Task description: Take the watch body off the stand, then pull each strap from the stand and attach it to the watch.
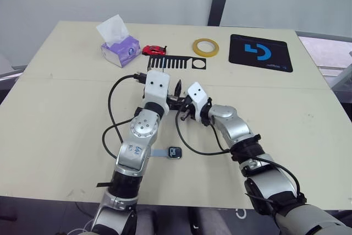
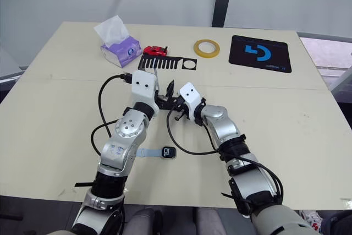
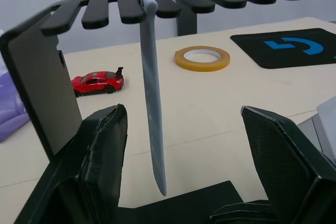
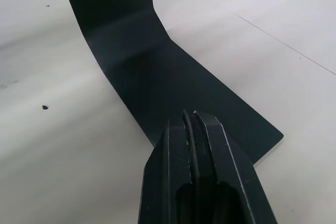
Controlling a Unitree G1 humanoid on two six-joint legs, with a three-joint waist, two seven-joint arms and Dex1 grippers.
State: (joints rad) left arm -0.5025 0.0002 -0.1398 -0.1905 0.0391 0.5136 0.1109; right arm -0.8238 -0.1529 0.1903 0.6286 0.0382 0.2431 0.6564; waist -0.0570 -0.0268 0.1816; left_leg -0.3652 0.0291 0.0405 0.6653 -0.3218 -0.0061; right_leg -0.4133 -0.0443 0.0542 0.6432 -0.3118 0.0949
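The watch body [image 1: 174, 152] lies flat on the table by my left forearm, and one pale strap [image 1: 160, 153] joins its left side. The black stand [image 1: 176, 63] is upright at mid-table. A second pale strap [image 3: 152, 103] hangs from the stand's comb-slotted top bar [image 3: 173, 1]. My left gripper [image 3: 184, 135] is open, one finger [image 3: 100, 145] on each side of that strap without touching it. My right gripper [image 4: 191, 116] is shut, its tips over the stand's flat foot [image 4: 173, 77].
Behind the stand are a purple tissue box [image 1: 120, 49], a red toy car [image 1: 154, 50], a yellow tape ring [image 1: 205, 47] and a black mouse pad [image 1: 260, 52] with a blue logo. Black cables [image 1: 113, 130] loop beside both forearms.
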